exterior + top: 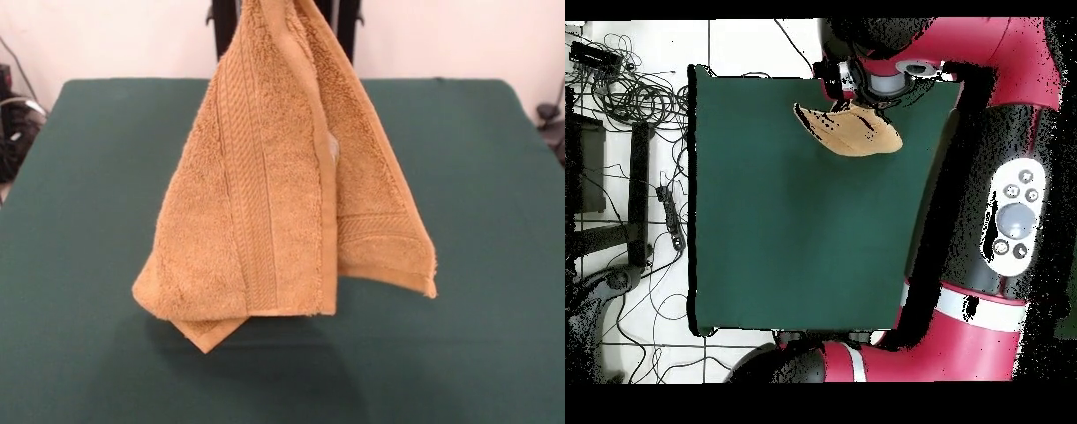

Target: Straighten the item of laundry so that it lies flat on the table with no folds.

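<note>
The gripper is closed on the towel: in the front view the cloth runs up to the top edge, and in the overhead view it meets the end of the red arm [895,75], so the towel hangs from the gripper up there.

Nearest the camera across the table, the towel's [256,203] lowest corner [205,336] points down and seems to hover just over or barely brush the dark green table [79,265]; which of the two is unclear. Above it the cloth hangs in a narrow cone, doubled lengthwise, with a hemmed edge [328,221] running down the middle and a ribbed band [252,203] beside it. A second flap [388,238] drops behind and to the side, ending in its own hem. Farther up, the folds gather tightly toward the top.

Terry of this kind looks soft, light and limp, with no stiffness to hold a shape, so it will likely collapse into folds if simply let go. My judgement: lower it while dragging sideways, and take later holds at a hemmed corner, where the cloth is firmest.
</note>
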